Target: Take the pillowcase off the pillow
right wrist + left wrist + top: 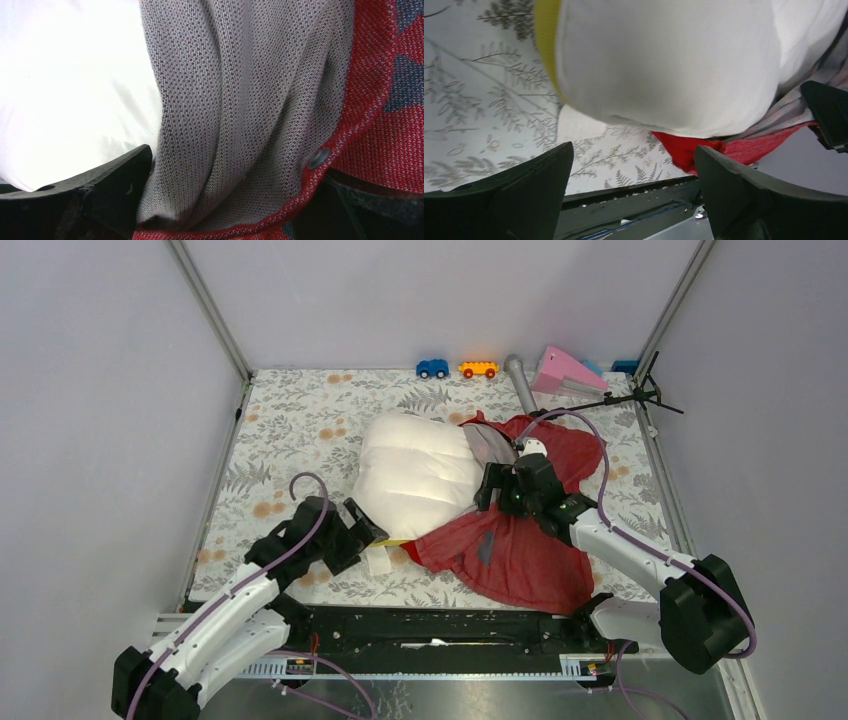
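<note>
The white pillow (415,470) lies mid-table, most of it bare, with its right end still inside the red pillowcase (520,550). The pillowcase is turned back, showing its grey band (490,445). My left gripper (365,530) is open and empty at the pillow's near-left corner. In the left wrist view the pillow (664,65) and its yellow edge (546,45) sit just beyond the left gripper (634,165). My right gripper (505,490) is open over the case's mouth. In the right wrist view a fold of the grey band (235,125) lies between its spread jaws, next to the pillow (70,85) and the red hem (365,100).
A blue toy car (432,368), a yellow toy car (478,369), a grey cylinder (520,383), a pink ramp (565,370) and a black stand (640,395) line the back edge. A white tag (378,560) lies by the pillow's near corner. Walls enclose the floral mat (290,430).
</note>
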